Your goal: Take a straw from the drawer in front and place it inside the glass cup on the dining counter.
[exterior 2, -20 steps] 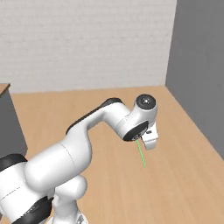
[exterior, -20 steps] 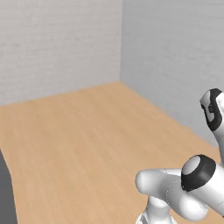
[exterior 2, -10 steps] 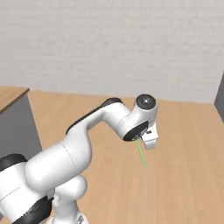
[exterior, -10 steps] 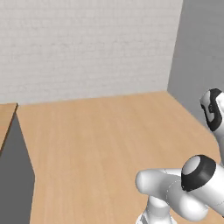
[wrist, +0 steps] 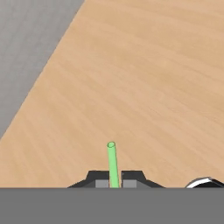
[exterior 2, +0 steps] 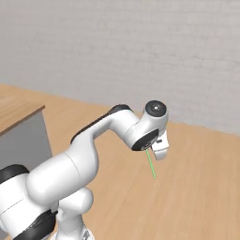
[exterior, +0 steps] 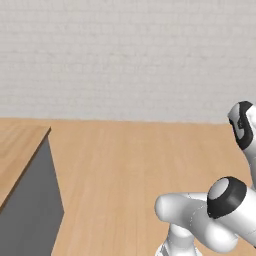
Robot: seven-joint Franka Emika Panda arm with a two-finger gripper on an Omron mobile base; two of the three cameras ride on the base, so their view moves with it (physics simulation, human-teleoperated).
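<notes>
- At the far left of both base views stands a bench point(exterior: 20, 145) with a light-wood top and a flat grey side panel point(exterior 2: 23, 140); nothing on its visible corner can be made out.
- A pale wood floor point(exterior: 125, 160) spreads from the bench to a white brick wall point(exterior: 125, 55) at the back.
- In the right base view the white arm point(exterior 2: 89, 150) rises from the lower left and bends over, its wrist turned down above the floor.
- The gripper point(exterior 2: 151, 152) sits under that wrist, mostly hidden by it — its jaws are drawn narrow and pinch the straw point(exterior 2: 151, 166).
- The straw is a thin green stick held by its upper end; it hangs from the gripper, slanting a little to the right, its free end well above the floor.
- In the hand view the straw point(wrist: 113, 164) rises straight from between the two dark fingertips point(wrist: 98, 178), touching both — its open end points away from the camera, over bare floor.
</notes>
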